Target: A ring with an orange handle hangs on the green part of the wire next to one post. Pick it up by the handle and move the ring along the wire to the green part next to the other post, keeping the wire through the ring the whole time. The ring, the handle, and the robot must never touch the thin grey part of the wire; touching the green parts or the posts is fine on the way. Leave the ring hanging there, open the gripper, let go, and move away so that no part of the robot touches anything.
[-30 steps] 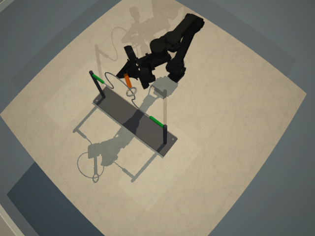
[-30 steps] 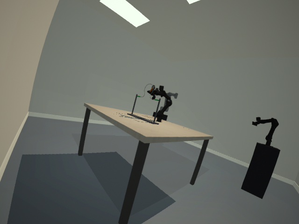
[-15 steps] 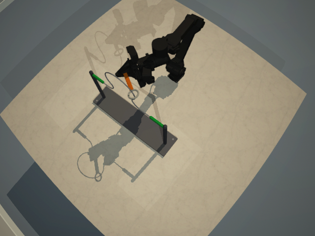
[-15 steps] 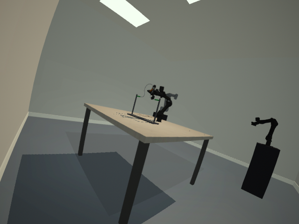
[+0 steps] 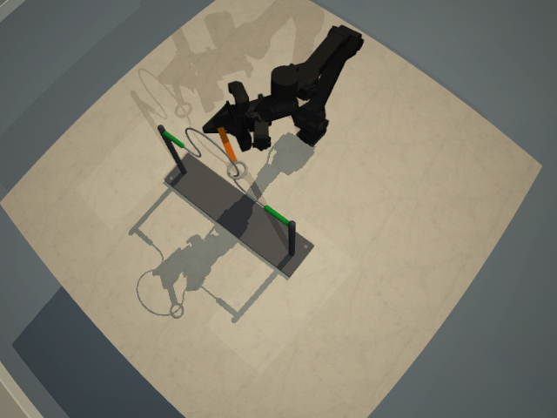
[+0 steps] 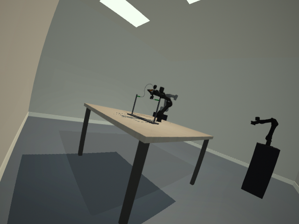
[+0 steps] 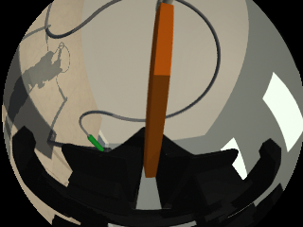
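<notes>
My gripper (image 5: 218, 127) (image 7: 148, 131) is shut on the orange handle (image 5: 226, 144) (image 7: 160, 90) of the ring (image 5: 237, 170). The ring sits around the thin grey wire (image 5: 194, 133) (image 7: 215, 57) on its looping middle stretch, between the two posts. One green part (image 5: 173, 138) (image 7: 96, 142) lies next to the left post (image 5: 171, 151). The other green part (image 5: 276, 214) lies next to the right post (image 5: 291, 237). Both posts stand on a dark base plate (image 5: 211, 191). In the exterior view the arm (image 6: 164, 101) and the wire are small; the ring cannot be made out there.
The arm's base (image 5: 312, 128) stands on the beige table (image 5: 405, 225) (image 6: 157, 131) behind the plate. A second black arm on a black pedestal (image 6: 260, 168) stands on the floor away from the table.
</notes>
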Motion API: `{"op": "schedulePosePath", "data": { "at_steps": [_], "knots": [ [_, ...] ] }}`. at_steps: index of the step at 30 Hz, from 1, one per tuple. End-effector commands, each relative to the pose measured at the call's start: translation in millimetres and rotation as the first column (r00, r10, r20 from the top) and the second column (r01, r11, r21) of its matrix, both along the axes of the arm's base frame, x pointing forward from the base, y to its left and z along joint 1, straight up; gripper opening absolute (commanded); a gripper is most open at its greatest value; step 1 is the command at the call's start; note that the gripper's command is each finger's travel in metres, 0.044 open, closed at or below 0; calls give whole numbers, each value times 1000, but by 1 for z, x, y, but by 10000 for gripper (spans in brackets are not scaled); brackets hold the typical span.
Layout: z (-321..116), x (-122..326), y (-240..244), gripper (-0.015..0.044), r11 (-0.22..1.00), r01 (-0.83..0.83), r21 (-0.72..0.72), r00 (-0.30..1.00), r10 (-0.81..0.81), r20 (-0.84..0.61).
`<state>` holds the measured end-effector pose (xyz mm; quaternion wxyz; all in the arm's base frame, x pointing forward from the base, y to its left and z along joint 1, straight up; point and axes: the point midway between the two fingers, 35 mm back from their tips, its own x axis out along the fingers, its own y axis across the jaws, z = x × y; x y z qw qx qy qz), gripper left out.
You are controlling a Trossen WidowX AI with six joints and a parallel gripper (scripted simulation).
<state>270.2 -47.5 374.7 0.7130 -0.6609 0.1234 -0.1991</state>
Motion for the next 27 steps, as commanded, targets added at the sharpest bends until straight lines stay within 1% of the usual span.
{"op": "schedulePosePath", "data": {
  "at_steps": [1,14,27],
  "knots": [
    [1,0,0,-150,998,-3,-57,1000,3,3],
    [7,0,0,-150,972,2,-235,1000,1,14],
    [13,-1,1,-150,916,9,-400,1000,1,25]
  ]
}}
